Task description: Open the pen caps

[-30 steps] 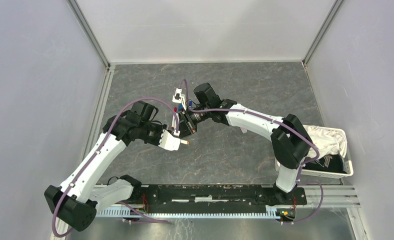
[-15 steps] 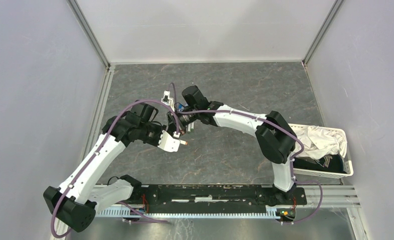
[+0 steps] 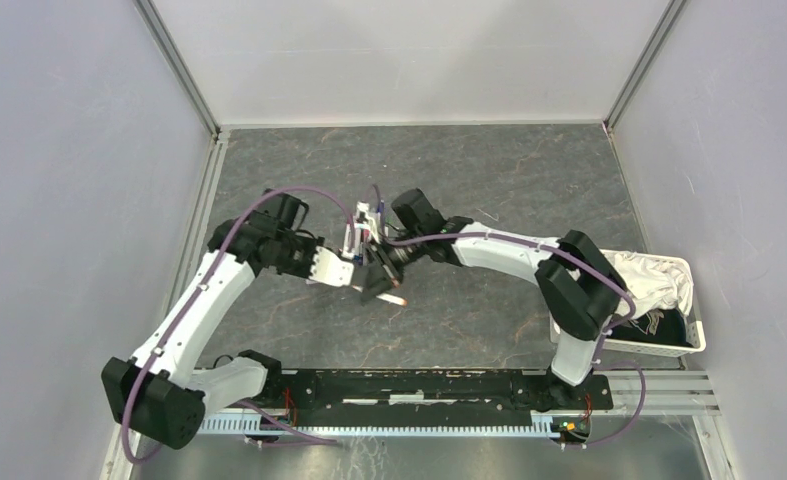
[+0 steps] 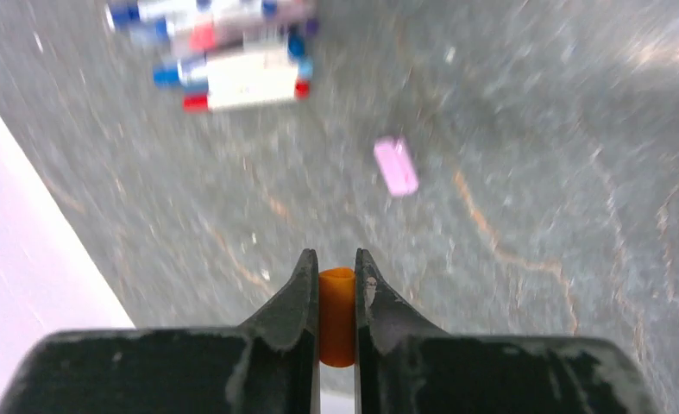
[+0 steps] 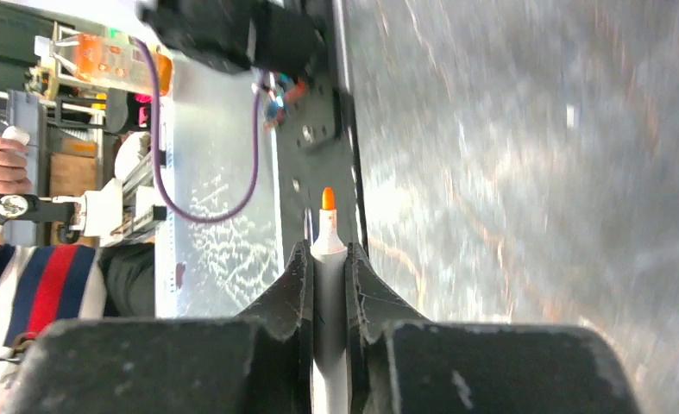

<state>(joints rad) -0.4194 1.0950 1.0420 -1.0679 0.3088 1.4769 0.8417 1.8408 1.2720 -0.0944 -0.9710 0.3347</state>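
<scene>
My left gripper (image 4: 331, 254) is shut on a small orange pen cap (image 4: 336, 315), held above the table. My right gripper (image 5: 327, 246) is shut on a slim white pen (image 5: 328, 285) whose bare orange tip (image 5: 327, 200) points past the fingers. In the top view the two grippers, left (image 3: 352, 276) and right (image 3: 377, 284), sit close together at mid-table, and the pen (image 3: 396, 299) sticks out toward the right. A pile of pens (image 4: 223, 52) with blue and red ends lies beyond the left gripper. A loose pink block (image 4: 396, 166) lies on the table near it.
A white basket (image 3: 693, 345) holding white cloth stands at the right edge, beside the right arm's base. Grey walls with metal rails close in the left, far and right sides. The black base rail (image 3: 419, 385) runs along the near edge.
The right gripper swung in to meet the left gripper, then drew back toward the near side with the white pen. The orange cap stays in the left gripper, which shifted slightly left.
</scene>
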